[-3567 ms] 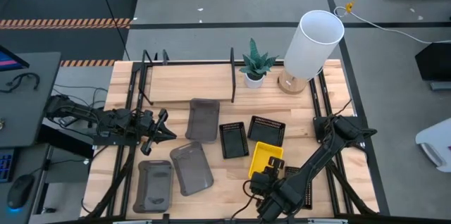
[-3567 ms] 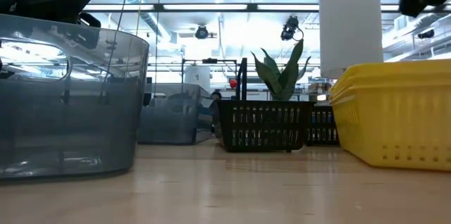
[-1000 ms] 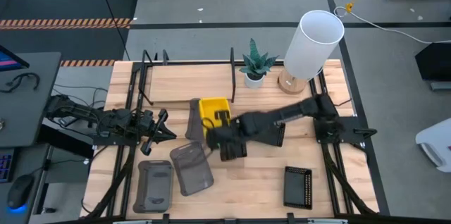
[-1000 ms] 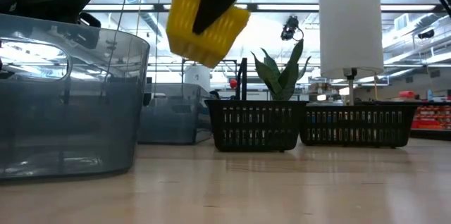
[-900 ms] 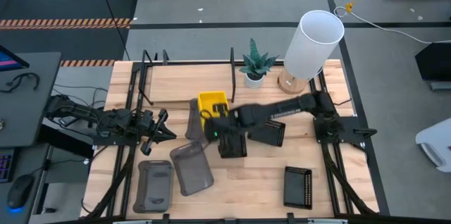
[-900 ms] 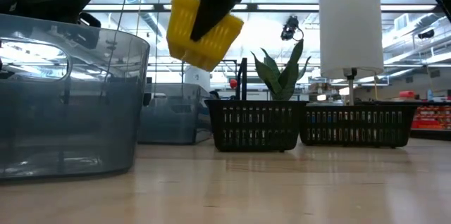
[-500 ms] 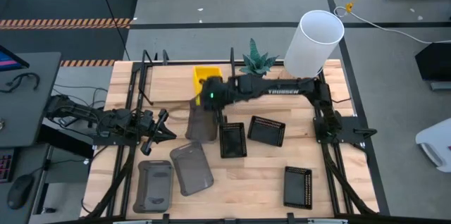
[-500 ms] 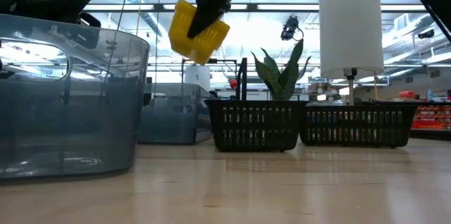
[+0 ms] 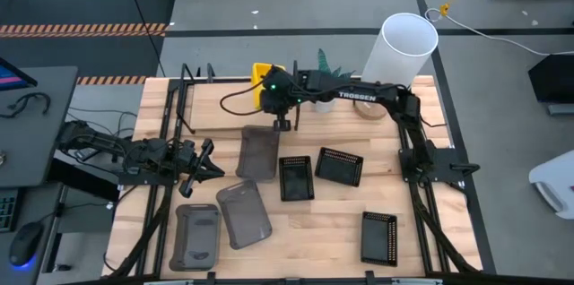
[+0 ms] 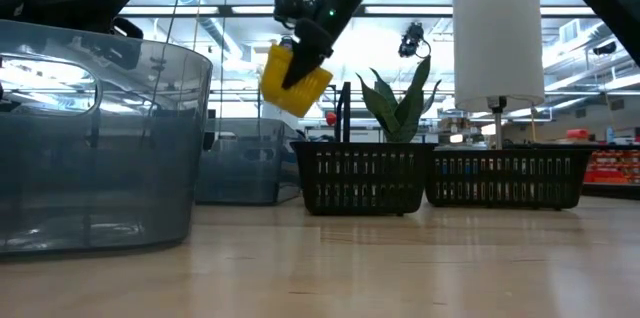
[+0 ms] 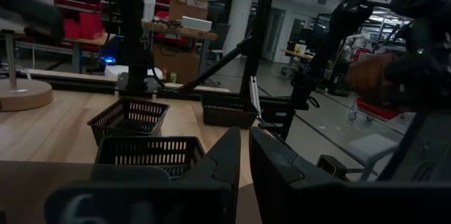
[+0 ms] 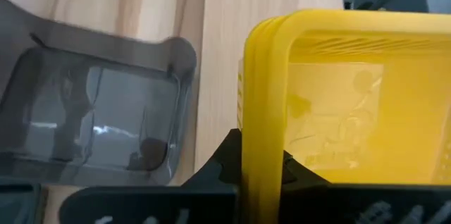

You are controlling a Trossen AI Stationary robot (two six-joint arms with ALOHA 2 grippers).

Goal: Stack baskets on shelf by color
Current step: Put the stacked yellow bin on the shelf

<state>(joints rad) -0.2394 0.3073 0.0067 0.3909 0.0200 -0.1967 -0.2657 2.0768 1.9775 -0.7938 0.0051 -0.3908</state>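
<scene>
My right gripper (image 9: pixel 271 86) is shut on nested yellow baskets (image 9: pixel 262 73) and holds them above the far part of the shelf (image 9: pixel 235 106), a light-wood board between black uprights. In the low view the yellow baskets (image 10: pixel 293 80) hang tilted, high over the table. Three grey baskets (image 9: pixel 260 152) (image 9: pixel 244 214) (image 9: pixel 197 236) and three black baskets (image 9: pixel 297 177) (image 9: pixel 340 167) (image 9: pixel 378 237) rest bottom down on the tabletop. My left gripper (image 9: pixel 206 168) waits at the table's left side, shut, with nothing in it. My right gripper pinches the rim of one side wall (image 12: pixel 259 175) of the yellow baskets, with one finger (image 12: pixel 224 155) outside the wall and the other inside. The baskets are lifted clear of shelf and table and hang tilted below the fingers (image 10: pixel 300 53).
A tall white cylinder lamp (image 9: pixel 402 50) and a potted plant (image 9: pixel 325 77) stand at the far right, close under my right arm. The black uprights (image 9: pixel 296 97) (image 9: pixel 184 97) rise from the shelf. A grey basket (image 10: pixel 95 148) stands close to the low camera.
My right gripper has carried the yellow baskets from the tabletop at the near right toward the far edge, to over the shelf. It was open before; it has shut on them and lifted them clear of the table.
</scene>
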